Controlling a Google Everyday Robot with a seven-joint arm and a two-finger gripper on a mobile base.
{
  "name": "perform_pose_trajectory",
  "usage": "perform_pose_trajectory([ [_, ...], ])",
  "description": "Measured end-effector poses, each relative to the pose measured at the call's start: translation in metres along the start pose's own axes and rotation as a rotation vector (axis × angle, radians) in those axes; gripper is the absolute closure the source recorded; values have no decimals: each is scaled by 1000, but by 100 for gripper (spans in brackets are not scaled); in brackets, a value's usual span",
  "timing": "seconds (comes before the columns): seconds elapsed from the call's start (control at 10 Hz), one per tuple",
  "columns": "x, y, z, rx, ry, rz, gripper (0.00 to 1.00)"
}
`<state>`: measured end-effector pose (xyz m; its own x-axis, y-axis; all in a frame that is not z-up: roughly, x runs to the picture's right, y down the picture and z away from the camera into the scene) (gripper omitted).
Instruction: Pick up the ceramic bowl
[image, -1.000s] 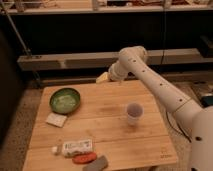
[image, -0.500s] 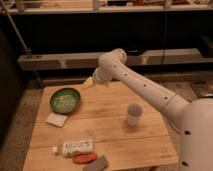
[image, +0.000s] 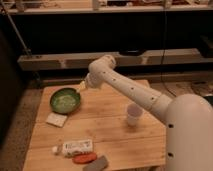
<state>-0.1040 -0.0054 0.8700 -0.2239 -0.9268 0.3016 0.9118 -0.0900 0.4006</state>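
Note:
The ceramic bowl (image: 65, 100) is round, shallow and green, and sits on the left part of the wooden table (image: 110, 122). My white arm reaches from the right across the table. The gripper (image: 80, 88) hangs just above the bowl's far right rim. A small white cup (image: 133, 114) stands on the right part of the table, under the arm.
A pale sponge (image: 56, 119) lies in front of the bowl. A white tube or package (image: 75, 147), an orange-red item (image: 84, 158) and a grey item (image: 96, 164) lie near the table's front edge. Dark shelves (image: 115, 57) run behind the table.
The arm has swung steadily left across the table, bringing the gripper from above the table's back middle down to the bowl's right rim.

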Motion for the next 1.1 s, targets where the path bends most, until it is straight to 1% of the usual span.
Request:
perform_pose_trajectory([
  [0.2, 4, -5, 13, -19, 13, -13, 20],
  [0.3, 3, -6, 22, -22, 12, -12, 20],
  [0.4, -2, -14, 36, -28, 14, -15, 20],
  [0.5, -4, -21, 45, -37, 18, -18, 20],
  [0.7, -5, -19, 53, -54, 24, -17, 20],
  [0.9, -5, -23, 65, -60, 30, -19, 20],
  [1.1, -15, -18, 81, -68, 39, 6, 20],
])
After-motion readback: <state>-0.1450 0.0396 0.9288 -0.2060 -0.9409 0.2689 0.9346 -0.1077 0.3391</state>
